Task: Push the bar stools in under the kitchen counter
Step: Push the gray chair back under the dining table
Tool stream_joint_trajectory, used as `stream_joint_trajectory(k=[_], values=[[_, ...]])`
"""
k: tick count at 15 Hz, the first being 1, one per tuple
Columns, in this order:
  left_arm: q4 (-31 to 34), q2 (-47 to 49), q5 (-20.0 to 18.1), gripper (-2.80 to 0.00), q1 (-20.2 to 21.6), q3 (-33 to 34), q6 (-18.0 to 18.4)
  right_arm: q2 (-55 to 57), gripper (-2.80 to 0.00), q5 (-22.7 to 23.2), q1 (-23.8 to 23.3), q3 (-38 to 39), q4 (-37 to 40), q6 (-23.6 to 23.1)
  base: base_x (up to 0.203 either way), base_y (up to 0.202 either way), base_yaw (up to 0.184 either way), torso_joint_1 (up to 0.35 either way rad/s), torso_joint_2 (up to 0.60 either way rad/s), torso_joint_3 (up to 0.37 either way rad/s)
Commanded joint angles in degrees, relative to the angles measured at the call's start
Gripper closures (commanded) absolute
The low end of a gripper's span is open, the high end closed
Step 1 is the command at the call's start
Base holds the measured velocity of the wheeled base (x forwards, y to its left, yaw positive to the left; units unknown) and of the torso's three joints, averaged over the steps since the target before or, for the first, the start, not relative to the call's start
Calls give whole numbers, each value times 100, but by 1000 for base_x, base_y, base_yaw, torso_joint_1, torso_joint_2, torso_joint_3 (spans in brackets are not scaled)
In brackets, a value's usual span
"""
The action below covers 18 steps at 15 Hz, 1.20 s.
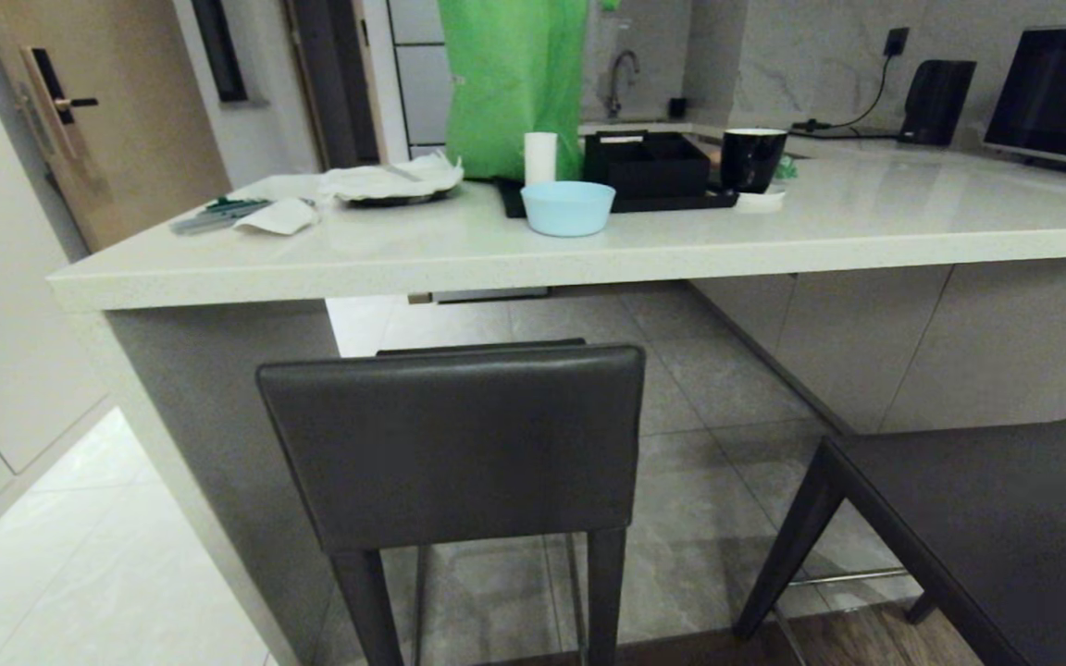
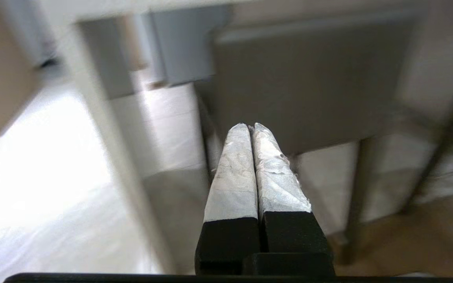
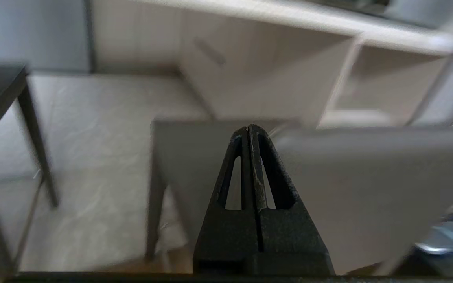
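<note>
Left stool (image 1: 454,444) backrest facing camera, seat partly under counter (image 1: 533,250). Right stool (image 1: 986,518) angled, clear of counter. Left gripper (image 2: 250,127) and right gripper (image 3: 249,129): jaws fully closed, holding nothing.

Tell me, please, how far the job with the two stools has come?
Nothing looks done: the left stool stands with its backrest out from the counter edge, and the right stool stands clear of it. Both claws, left claw and right claw, are shut, neither visibly touching a stool. Pushing both under is left.
</note>
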Motion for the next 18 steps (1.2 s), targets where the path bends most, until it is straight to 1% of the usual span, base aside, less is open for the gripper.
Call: stream_joint_trajectory(k=[1, 2, 3, 4, 5, 6, 7, 8, 9, 10, 11, 12, 13, 14, 16, 18], values=[[-203, -234, 216, 0, 12, 775, 107, -167, 0, 405, -9, 1137, -830, 17, 0, 0, 0, 0, 0, 0], [-530, -233, 302, 0, 12, 1174, 176, -165, 0, 624, -8, 1511, -1111, 58, 0, 0, 0, 0, 0, 0], [-1045, -231, 354, 0, 9, 1467, 199, -164, 0, 848, -6, 1640, -1227, 203, 0, 0, 0, 0, 0, 0], [-1320, -229, 383, 0, 9, 1552, 116, -163, 0, 1091, -6, 1614, -1255, 686, 0, 0, 0, 0, 0, 0], [-1114, -229, 407, 0, 7, 1501, 27, -163, 0, 1249, -5, 1595, -1220, 1070, 0, 0, 0, 0, 0, 0], [-740, -228, 525, 0, 0, 1450, -14, -165, 0, 1296, -5, 1589, -1194, 1236, 0, 0, 0, 0, 0, 0], [-710, -228, 816, 0, -3, 1612, 65, -169, 0, 1310, -7, 1589, -1184, 1474, 0, 0, 0, 0, 0, 0], [-812, -228, 1118, 0, -10, 1711, 71, -171, 0, 1343, -10, 1588, -1121, 1386, 0, 0, 0, 0, 0, 0], [-887, -228, 1006, 0, 0, 1760, 30, -171, 0, 1382, -8, 1588, -907, 1178, 0, 0, 0, 0, 0, 0], [-922, -228, 974, 0, -3, 1775, -65, -171, 0, 1413, -11, 1588, -852, 1068, 0, 0, 0, 0, 0, 0], [-933, -228, 992, 0, -4, 1778, -181, -171, 0, 1412, -14, 1588, -861, 1076, 0, 0, 0, 0, 0, 0], [-934, -228, 999, 0, 4, 1775, -284, -166, 0, 1406, -7, 1588, -829, 1183, 0, 0, 0, 0, 0, 0], [-934, -228, 1005, 0, 4, 1775, -317, -170, 0, 1415, -8, 1588, -728, 1426, 0, 0, 0, 0, 0, 0], [-934, -228, 1003, 0, 4, 1780, -324, -171, 0, 1420, -9, 1588, -687, 1435, 0, 0, 0, 0, 0, 0], [-934, -228, 1003, 0, 4, 1775, -315, -171, 0, 1457, -11, 1588, -617, 1081, 0, 0, 0, 0, 0, 0], [-934, -228, 1003, 0, 4, 1775, -315, -171, 0, 1457, -5, 1588, -616, 1082, 0, 0, 0, 0, 0, 0]])
